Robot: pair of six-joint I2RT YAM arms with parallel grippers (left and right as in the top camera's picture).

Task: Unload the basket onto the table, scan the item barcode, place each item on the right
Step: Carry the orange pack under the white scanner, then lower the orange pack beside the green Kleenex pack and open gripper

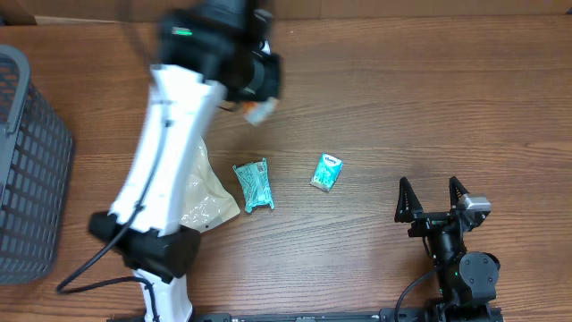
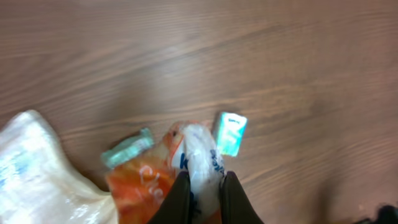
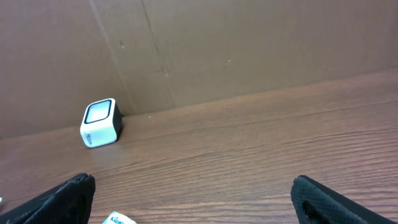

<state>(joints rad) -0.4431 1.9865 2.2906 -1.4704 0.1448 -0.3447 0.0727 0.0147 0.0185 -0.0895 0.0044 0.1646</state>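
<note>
Leftward, a grey basket [image 1: 27, 161] is set at the bench's edge. An orange-and-white packet [image 2: 140, 183] is clamped in the left gripper [image 2: 204, 190] above the far side; the right gripper [image 1: 430, 191] is spread wide by the near right corner. A white scanner [image 3: 99, 122] is placed at the far edge.

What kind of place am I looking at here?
Probably a mock checkout bench in a lab: a small white scanner cube against a cardboard backdrop, a teal packet on a wooden table, and a grey basket.
</note>
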